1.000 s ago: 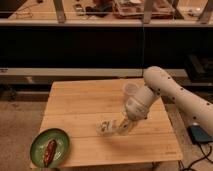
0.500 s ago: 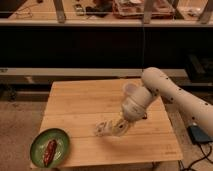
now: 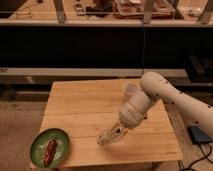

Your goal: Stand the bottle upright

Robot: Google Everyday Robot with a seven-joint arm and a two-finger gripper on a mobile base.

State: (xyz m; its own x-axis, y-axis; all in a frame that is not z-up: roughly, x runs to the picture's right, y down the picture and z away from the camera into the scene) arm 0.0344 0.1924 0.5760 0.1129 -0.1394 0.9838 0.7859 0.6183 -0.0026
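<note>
The bottle (image 3: 104,137), small, clear and pale, is held tilted over the wooden table (image 3: 80,107), near the front middle. My gripper (image 3: 115,134) reaches down from the white arm (image 3: 160,95) on the right and is closed around the bottle's right end. The bottle's left end points down and to the left. I cannot tell whether it touches the wood.
A green plate (image 3: 62,140) with brown food (image 3: 50,151) sits at the table's front left corner. A pale round cup-like object (image 3: 131,90) stands at the back right, beside the arm. A dark shelf unit runs behind the table. The front edge is below the bottle.
The arm has swung a little, and the gripper and bottle have moved slightly toward the table's front edge. The plate has not moved.
</note>
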